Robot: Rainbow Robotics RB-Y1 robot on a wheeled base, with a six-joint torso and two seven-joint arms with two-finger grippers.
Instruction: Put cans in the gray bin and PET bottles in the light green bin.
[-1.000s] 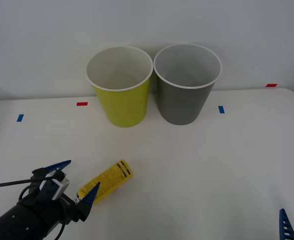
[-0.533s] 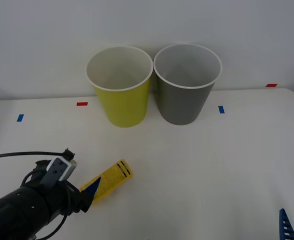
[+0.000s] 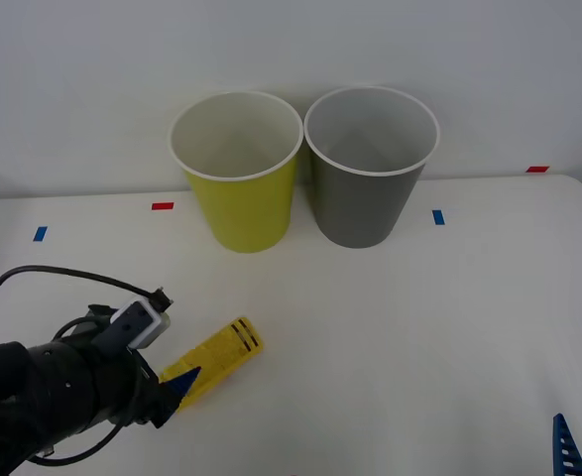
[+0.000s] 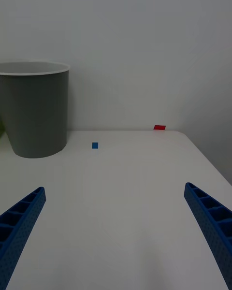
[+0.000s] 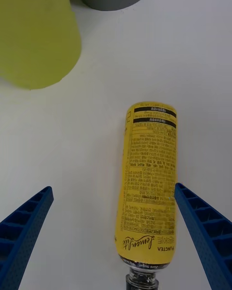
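Note:
The PET bottle (image 3: 219, 355) lies on its side on the white table, yellow label up, its dark cap end under my left wrist. In the left wrist view the bottle (image 5: 147, 193) lies lengthwise between the open blue fingers, closer to one of them and apart from both. My left gripper (image 3: 167, 379) hovers low over that end, with one fingertip (image 3: 180, 381) showing beside the label. Behind stand the light green bin (image 3: 238, 188) and, to its right, the gray bin (image 3: 368, 183), both upright. My right gripper (image 4: 114, 188) waits open at the front right corner.
Small tape marks lie on the table: red (image 3: 162, 205) and blue (image 3: 40, 234) at the left, blue (image 3: 437, 216) and red (image 3: 536, 169) at the right. A black cable (image 3: 43, 276) loops above my left arm. A pale wall stands right behind the bins.
My left arm has moved forward and to the right over the bottle's cap end, and the wrist has rolled so one finger is now hidden. The bottle and the bins have not moved.

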